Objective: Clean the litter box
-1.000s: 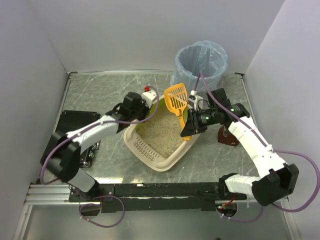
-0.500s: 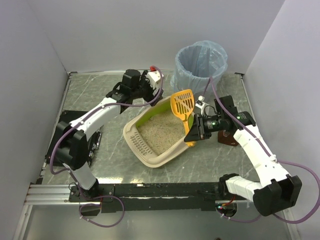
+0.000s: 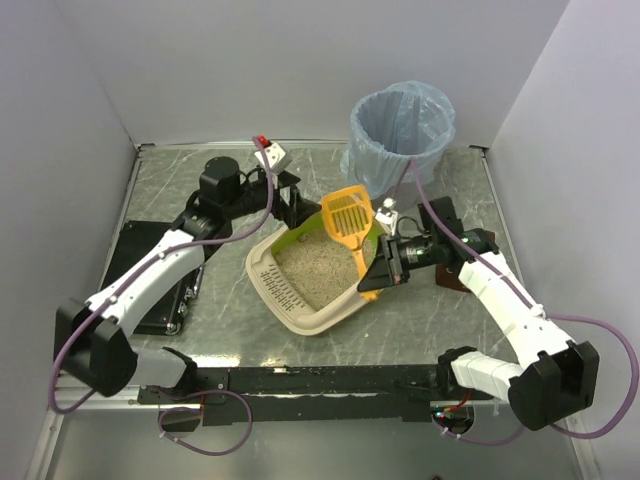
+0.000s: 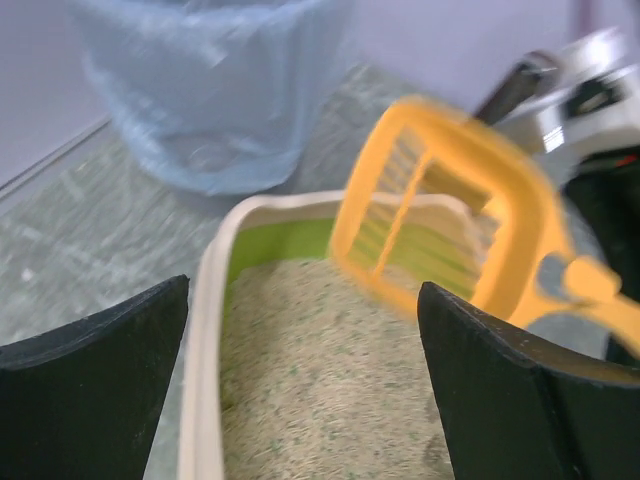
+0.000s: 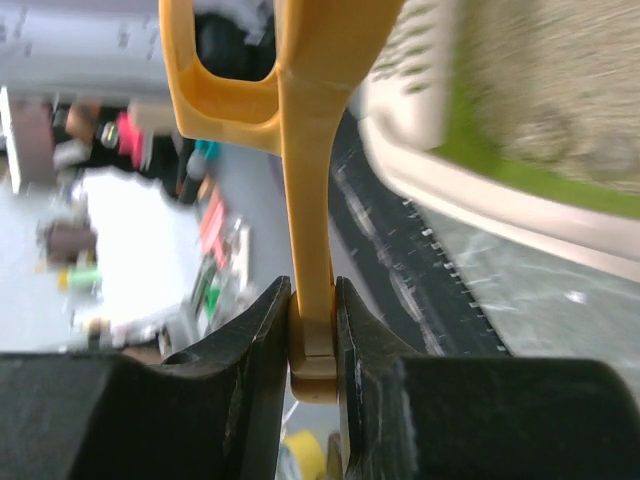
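Litter box (image 3: 268,285), scoop (image 3: 346,215), bin (image 3: 398,128): one each

One litter box (image 3: 283,292) sits mid-table, and there is one table (image 3: 420,315). One orange scoop (image 3: 347,218) hangs over the box's right side. One bin (image 3: 385,152) stands far right, lined with one blue bag (image 3: 437,104). Two arms rise from the near edge: the left arm (image 3: 150,268) and the right arm (image 3: 512,298). There are two grippers: the left gripper (image 3: 288,203) and the right gripper (image 3: 378,268). One black pad (image 3: 133,240) lies left. One small brown thing (image 3: 453,277), partly hidden, lies right.
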Controlling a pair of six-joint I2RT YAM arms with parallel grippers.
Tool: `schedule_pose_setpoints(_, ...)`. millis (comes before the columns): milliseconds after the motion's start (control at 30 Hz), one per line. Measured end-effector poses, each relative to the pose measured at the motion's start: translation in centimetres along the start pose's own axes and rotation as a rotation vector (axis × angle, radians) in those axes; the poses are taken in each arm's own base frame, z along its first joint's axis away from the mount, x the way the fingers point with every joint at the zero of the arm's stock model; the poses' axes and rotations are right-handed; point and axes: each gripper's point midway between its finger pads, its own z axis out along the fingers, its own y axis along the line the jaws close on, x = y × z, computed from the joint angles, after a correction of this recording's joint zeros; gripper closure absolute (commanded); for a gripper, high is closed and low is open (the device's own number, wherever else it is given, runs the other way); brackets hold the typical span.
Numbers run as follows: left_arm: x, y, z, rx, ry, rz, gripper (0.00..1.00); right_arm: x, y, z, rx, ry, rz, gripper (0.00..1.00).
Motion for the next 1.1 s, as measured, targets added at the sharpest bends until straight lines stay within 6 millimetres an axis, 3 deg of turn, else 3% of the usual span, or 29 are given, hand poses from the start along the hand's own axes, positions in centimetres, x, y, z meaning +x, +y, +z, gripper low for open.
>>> schedule_pose_setpoints(200,-1.1,-2.7,-1.3,0.111,-0.031,0.012,0.03,2.6,1.0,2.3,-0.098,0.127,-0.006,1.00)
schedule_pose_setpoints(467,2.4,-3.3,-0.9,0.178,0.082,-0.016,0.01,2.7,1.8,2.8,-0.120,0.160,-0.052,1.00)
schedule_pose_setpoints(533,3.0,-3.3,-0.6,0.188,0.099,-0.027,0.05,2.5,2.3,2.7,-0.123,0.161,-0.088,1.00)
schedule_pose_setpoints(600,3.1,-3.4,-0.1,0.217,0.112,-0.032,0.18,2.4,2.7,2.8,-0.128,0.165,-0.116,1.00)
schedule_pose_setpoints(633,3.0,-3.5,0.1,0.237,0.114,-0.031,0.47,2.5,2.8,2.8,-0.130,0.169,-0.124,1.00)
schedule_pose_setpoints(700,2.8,-3.9,0.4,0.272,0.115,-0.030,0.77,2.5,2.8,2.9,-0.128,0.173,-0.129,1.00)
schedule_pose_setpoints(733,2.9,-4.2,0.4,0.298,0.115,-0.027,0.98,2.6,2.6,3.0,-0.121,0.177,-0.126,0.94)
schedule_pose_setpoints(800,2.8,-4.8,0.4,0.334,0.113,-0.037,0.99,2.6,1.8,3.1,-0.079,0.185,-0.107,0.84)
schedule_pose_setpoints(900,2.2,-5.0,0.4,0.341,0.089,-0.069,0.99,2.1,0.0,3.1,0.033,0.170,-0.118,0.33)
schedule_pose_setpoints(933,2.1,-4.8,0.4,0.332,0.078,-0.078,0.99,1.9,-0.2,3.0,0.063,0.160,-0.116,0.01)
schedule_pose_setpoints(1100,2.5,-4.6,0.1,0.255,0.045,-0.185,0.99,-2.4,-0.7,1.1,0.259,-0.050,-0.226,0.00)
